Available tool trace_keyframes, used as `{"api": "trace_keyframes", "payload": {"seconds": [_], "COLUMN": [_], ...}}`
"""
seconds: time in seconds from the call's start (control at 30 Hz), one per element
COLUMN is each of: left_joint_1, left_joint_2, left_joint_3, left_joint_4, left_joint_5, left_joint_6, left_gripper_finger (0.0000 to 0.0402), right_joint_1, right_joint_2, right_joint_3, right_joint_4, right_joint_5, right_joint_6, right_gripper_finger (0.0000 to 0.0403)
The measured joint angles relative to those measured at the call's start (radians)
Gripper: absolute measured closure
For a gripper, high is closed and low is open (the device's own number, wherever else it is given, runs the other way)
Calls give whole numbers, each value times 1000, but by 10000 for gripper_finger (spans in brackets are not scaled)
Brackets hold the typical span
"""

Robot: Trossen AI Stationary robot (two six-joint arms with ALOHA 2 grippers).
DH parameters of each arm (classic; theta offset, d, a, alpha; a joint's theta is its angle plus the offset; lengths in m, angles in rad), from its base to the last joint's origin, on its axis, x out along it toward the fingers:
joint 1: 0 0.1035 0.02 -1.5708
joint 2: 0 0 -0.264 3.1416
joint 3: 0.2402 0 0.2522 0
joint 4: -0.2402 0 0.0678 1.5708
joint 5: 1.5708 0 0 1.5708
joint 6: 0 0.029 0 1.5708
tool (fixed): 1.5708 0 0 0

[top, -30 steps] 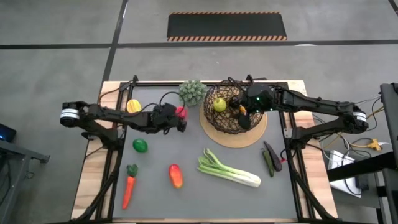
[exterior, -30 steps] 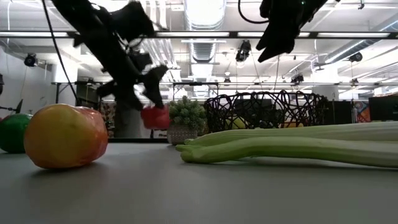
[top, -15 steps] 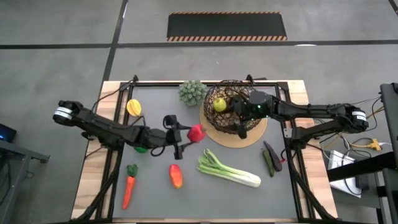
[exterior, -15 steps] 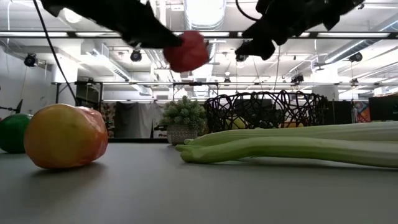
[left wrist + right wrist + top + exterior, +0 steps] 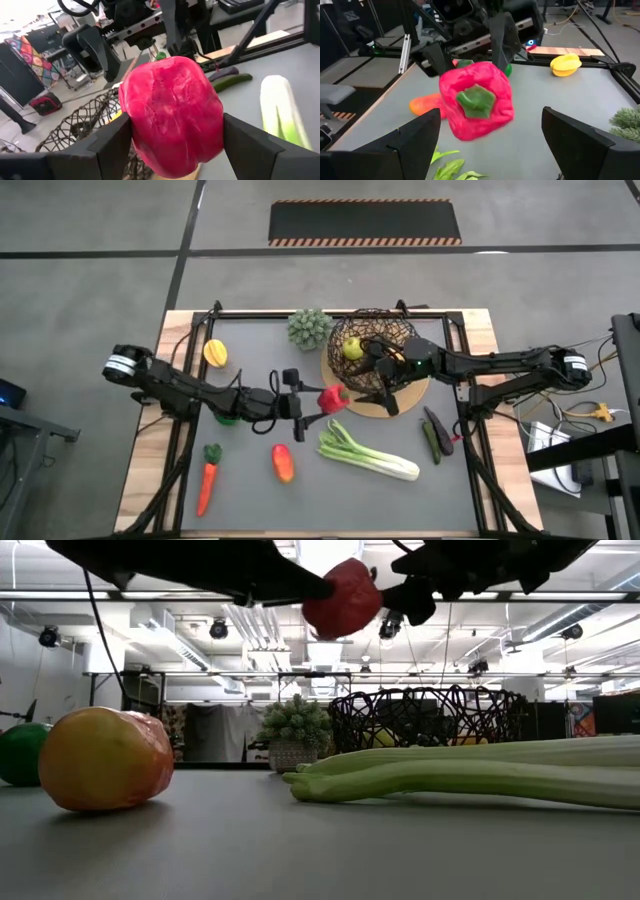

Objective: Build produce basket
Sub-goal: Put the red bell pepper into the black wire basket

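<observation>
STATE: left gripper (image 5: 322, 403) clamped on red pepper (image 5: 334, 398) just beside basket (image 5: 362, 343) | right gripper (image 5: 384, 384) fingers apart, empty, at basket rim | RISK: 2 grippers collide; pepper drops outside basket.

Grey concrete floor (image 5: 90, 280), hazard-striped black mat (image 5: 365, 223)

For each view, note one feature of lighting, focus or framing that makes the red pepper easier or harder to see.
High view: even light, the red pepper small but crisp. Low view: bright ceiling lights backlight it, leaving the left gripper a silhouette. Left wrist view: the pepper fills the picture, the basket behind it soft. Right wrist view: green stem sharp, background fairly sharp too.
</observation>
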Motion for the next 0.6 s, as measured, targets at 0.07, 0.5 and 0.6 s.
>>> {"api": "trace_keyframes", "payload": {"seconds": [0.07,0.5,0.6], "left_joint_1": [6,42,43], "left_joint_2": [30,111,111], "left_joint_3": [4,29,29], "left_joint_4": [38,240,257], "left_joint_5": [-2,32,36], "left_joint_6": [17,51,53], "left_gripper_finger": [143,143,143], "right_joint_1": [0,0,0], "right_joint_2": [0,0,0], "right_joint_3": [0,0,0], "right_joint_4": [-7,-45,-36], "right_joint_5": [0,4,4], "right_joint_6": [-1,-20,-28], "right_gripper_finger": [76,76,76]}}
